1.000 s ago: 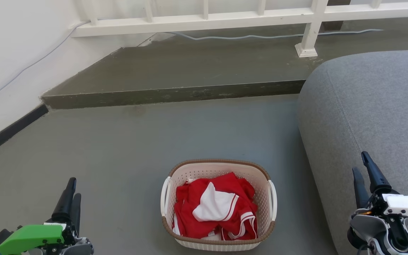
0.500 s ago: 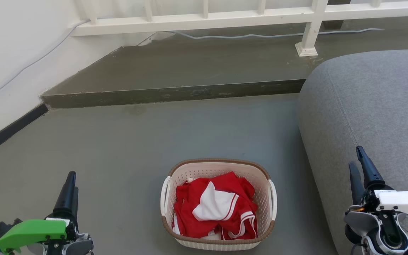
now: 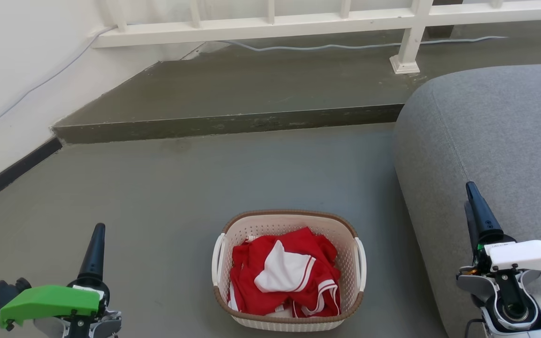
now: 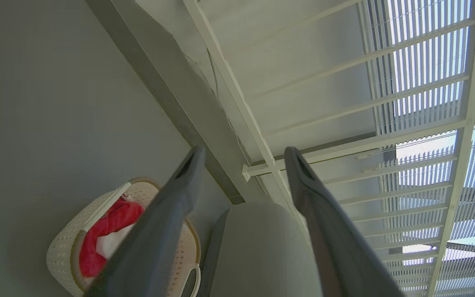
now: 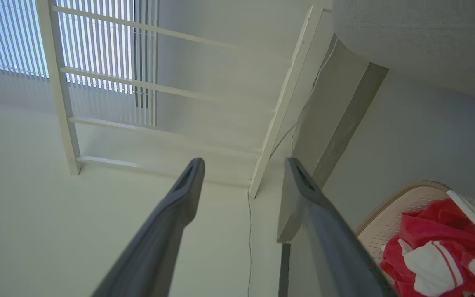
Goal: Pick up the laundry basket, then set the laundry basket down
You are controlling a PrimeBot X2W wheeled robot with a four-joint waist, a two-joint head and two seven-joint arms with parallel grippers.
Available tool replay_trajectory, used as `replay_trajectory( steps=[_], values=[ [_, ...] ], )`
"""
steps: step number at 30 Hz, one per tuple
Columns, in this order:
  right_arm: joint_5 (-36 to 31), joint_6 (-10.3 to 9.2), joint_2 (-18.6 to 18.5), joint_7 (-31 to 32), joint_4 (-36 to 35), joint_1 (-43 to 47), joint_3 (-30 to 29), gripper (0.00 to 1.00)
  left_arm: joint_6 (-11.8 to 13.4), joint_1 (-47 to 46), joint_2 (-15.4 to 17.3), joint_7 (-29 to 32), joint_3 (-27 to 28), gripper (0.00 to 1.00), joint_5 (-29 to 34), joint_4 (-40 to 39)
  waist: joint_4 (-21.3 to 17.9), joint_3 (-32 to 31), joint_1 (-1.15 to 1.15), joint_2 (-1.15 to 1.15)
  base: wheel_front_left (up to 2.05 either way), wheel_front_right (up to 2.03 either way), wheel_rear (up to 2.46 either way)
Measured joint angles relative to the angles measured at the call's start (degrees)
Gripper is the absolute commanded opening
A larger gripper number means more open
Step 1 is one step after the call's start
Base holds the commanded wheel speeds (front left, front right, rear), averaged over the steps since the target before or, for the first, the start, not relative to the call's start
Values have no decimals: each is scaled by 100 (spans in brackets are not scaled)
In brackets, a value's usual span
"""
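The laundry basket (image 3: pixel 290 212) sits on the grey floor (image 3: pixel 172 188) in the lower middle of the head view, upright, with its brown rim level and a white handle (image 3: pixel 216 259) on each short side. A crumpled red and white garment (image 3: pixel 284 277) lies inside it and fills most of the bottom. The left gripper (image 4: pixel 243 150) is low on the robot's left, well apart from the basket, with a green cover (image 3: pixel 47 300) over its wrist. In the left wrist view its two dark fingers stand parted with a clear gap, and nothing is between them. The right gripper (image 5: pixel 243 161) is low on the robot's right under a white cover (image 3: pixel 529 249), in front of the grey sofa (image 3: pixel 496 141). Whether it is touching the fabric is hard to tell from this angle. Its fingers are likewise spread with nothing held, and the basket's near corner shows past them at the lower right of the right wrist view. Neither gripper touches the basket, which lies between them and just beside the sofa's rounded end. Beyond the basket a dark raised step (image 3: pixel 233 124) crosses the floor. A white railing (image 3: pixel 261 28) runs along the back of it, with a pale cable (image 3: pixel 345 47) trailing at its foot.
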Motion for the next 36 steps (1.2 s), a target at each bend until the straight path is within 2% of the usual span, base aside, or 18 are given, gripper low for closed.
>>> replay_trajectory(
  steps=[9,18,25,35,36],
  values=[
    [-1021,1,-188,-174,-29,-29,140,100,-1,-10,204,-175,-152,100,937,5,-8,0,0,0,0,0,0],
    [-2120,-64,-267,-348,-102,-118,360,100,-1,-41,216,-366,-204,100,1842,-115,-6,6,0,0,0,0,0],
    [-2835,-215,-269,-478,-136,-118,549,100,53,-88,338,-479,-275,100,2749,-189,-9,18,0,0,0,0,0],
    [-3899,-419,-274,-700,-152,-153,764,100,78,-90,318,-727,-419,100,3705,-325,-19,41,0,0,0,0,0],
    [-4098,-488,-275,-753,-152,-164,797,100,78,-90,315,-771,-438,100,3868,-325,-20,42,0,0,0,0,0]
  ],
)
